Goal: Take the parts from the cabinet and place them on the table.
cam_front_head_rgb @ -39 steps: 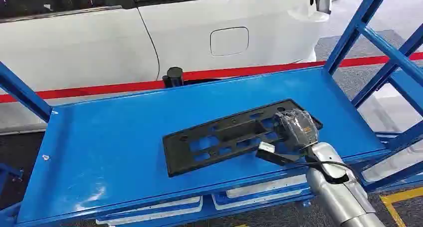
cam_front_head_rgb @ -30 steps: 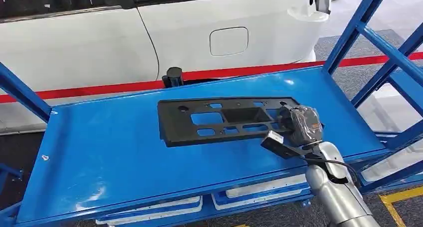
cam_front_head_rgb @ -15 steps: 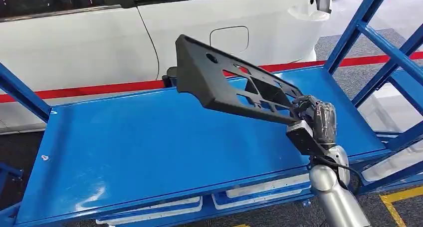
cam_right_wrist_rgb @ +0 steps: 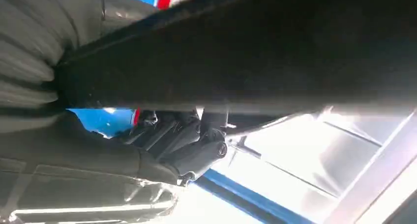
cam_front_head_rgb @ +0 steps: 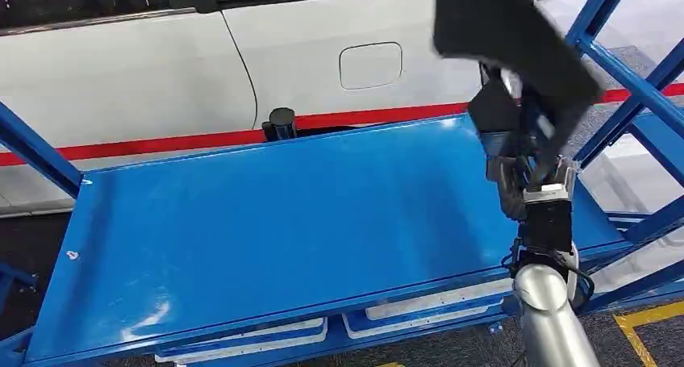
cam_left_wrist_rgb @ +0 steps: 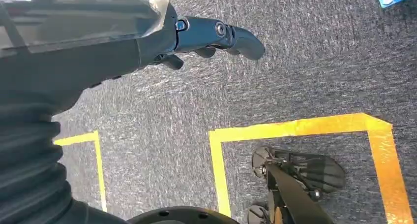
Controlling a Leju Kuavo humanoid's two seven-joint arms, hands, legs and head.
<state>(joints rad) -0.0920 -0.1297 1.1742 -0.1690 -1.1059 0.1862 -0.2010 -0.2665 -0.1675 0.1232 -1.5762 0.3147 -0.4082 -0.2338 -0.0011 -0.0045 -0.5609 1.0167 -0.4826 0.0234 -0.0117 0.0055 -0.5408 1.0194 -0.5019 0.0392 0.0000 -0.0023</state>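
The black plastic panel is up in the air above the right end of the blue cabinet shelf, clear of its surface, gripped from below by the right hand, whose fingers look wrapped around its edge. The left hand hangs over grey carpet with yellow floor tape, fingers loosely extended, holding nothing.

One black part, one blue shelf, perhaps two white trays.
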